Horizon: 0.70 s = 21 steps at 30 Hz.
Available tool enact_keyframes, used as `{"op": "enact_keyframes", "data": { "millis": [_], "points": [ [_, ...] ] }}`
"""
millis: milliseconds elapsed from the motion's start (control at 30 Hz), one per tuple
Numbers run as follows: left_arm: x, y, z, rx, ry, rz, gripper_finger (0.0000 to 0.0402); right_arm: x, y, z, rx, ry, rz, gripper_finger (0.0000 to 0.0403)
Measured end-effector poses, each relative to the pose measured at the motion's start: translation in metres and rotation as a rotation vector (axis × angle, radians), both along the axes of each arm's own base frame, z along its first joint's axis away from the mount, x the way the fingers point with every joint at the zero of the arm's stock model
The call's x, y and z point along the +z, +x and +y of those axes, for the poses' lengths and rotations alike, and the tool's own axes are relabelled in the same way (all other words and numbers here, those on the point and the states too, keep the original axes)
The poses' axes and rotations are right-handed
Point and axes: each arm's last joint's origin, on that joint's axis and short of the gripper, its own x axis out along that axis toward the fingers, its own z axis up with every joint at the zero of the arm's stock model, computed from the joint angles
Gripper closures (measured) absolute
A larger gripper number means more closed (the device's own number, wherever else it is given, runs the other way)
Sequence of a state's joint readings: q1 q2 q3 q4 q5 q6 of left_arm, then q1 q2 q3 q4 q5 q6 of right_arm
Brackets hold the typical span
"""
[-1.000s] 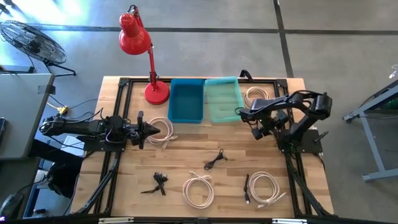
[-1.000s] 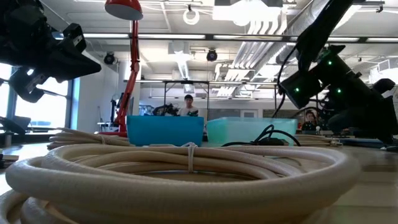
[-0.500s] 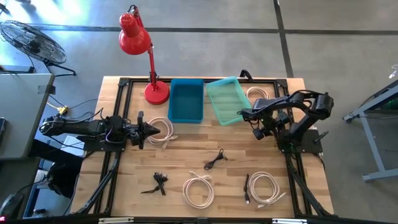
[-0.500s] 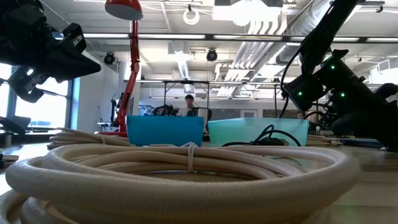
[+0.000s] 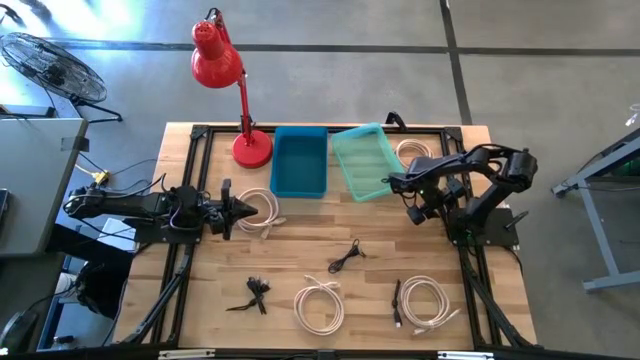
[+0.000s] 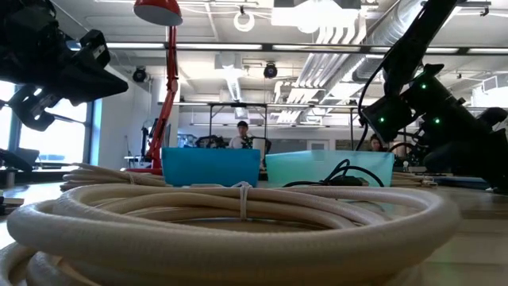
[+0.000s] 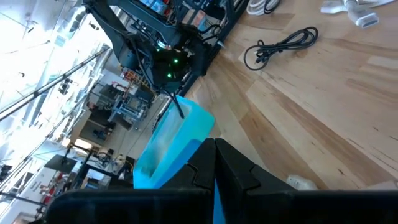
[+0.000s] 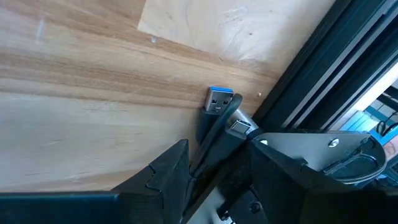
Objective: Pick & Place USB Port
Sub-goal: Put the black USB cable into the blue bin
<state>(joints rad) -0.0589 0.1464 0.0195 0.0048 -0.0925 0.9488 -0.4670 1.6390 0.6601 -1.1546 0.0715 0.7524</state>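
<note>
1. Left tool (image 5: 243, 208), fingers closed on nothing, hovers at the bench's (image 5: 300, 250) 9 o'clock over a white cable coil (image 5: 262, 212).
2. Red lamp (image 5: 225, 75), blue bin (image 5: 299, 162) and teal bin (image 5: 361, 163) stand at 12 o'clock.
3. Right tool (image 8: 214, 155) at 3 o'clock reaches, open, around a black USB cable (image 8: 214, 124), blue plug exposed.

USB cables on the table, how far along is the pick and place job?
Done: nothing that shows; the blue bin and teal bin both look empty. In hand: nothing yet; the right claw, at the teal bin's edge, reaches, open, around a black cable by its USB plug. Left: white coils and a black cable lie on the table. The left claw waits, shut.
</note>
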Motion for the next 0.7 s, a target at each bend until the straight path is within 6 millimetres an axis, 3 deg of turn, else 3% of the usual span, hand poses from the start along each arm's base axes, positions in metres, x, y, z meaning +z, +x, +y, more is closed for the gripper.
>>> {"op": "enact_keyframes", "data": {
  "millis": [700],
  "points": [
    [0.0, 0.0, 0.0, 0.002, -0.015, 0.0, 0.0399, -0.0003, -0.0022, -0.0028, 0.144, 0.073, -0.014, 0.0237]
  ]
}}
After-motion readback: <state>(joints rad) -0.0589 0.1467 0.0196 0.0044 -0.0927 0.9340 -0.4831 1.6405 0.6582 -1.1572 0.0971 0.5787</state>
